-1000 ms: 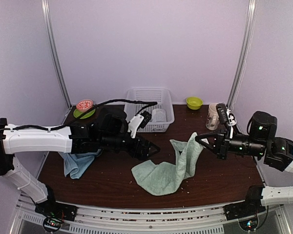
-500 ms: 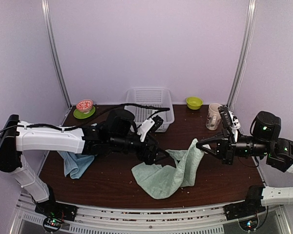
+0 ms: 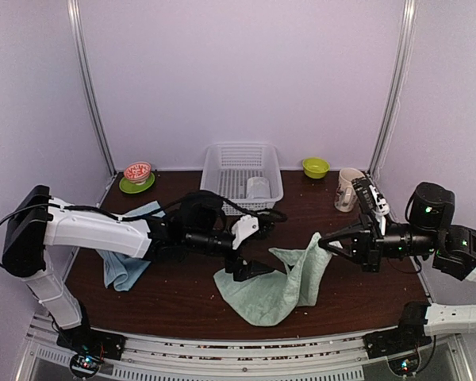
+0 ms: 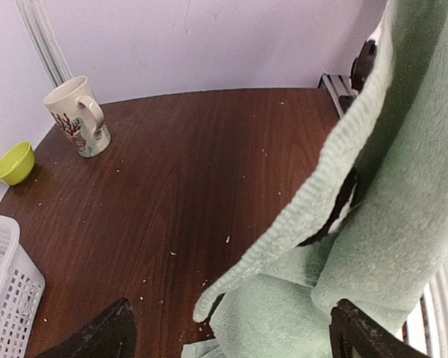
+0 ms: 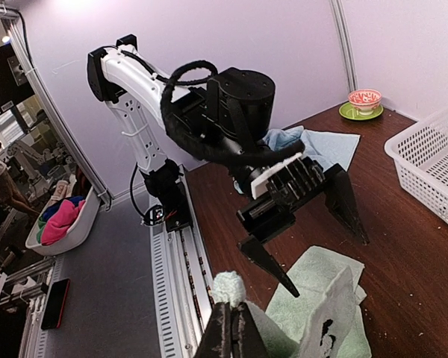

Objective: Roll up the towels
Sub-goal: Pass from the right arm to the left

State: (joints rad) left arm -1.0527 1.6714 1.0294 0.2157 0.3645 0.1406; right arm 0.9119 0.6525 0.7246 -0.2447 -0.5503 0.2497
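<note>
A: Green towel [image 3: 263, 295], position?
B: Mid-table [image 3: 166, 298], toward the near edge. The bulk lies crumpled on the wood. One corner is drawn up and to the right, off the surface.
A: What has that corner?
B: Right gripper [image 3: 322, 236]. Jaws fully closed, pinching a tuft of the towel's edge. In the right wrist view the tuft pokes out above the tips. A white patch with black marks [image 5: 330, 313] hangs just beside them.
A: Left gripper [image 3: 271, 242]?
B: Spread wide, holding nothing. It sits low at the towel's left part, one finger [image 3: 254, 268] over the cloth, the other toward the basket [image 3: 222, 159].
A: Any cloth in the gap?
B: In the left wrist view the raised hem hangs between the two fingers, nearer the one on that view's right. Contact: cannot tell.
A: Other towels?
B: Blue towel [image 3: 123, 268] heaped at the left edge, partly under the left arm. White cup [image 3: 258, 188] inside the basket. Mug [image 3: 347, 189] and green bowl [image 3: 315, 167] at back right, well apart from both grippers.
</note>
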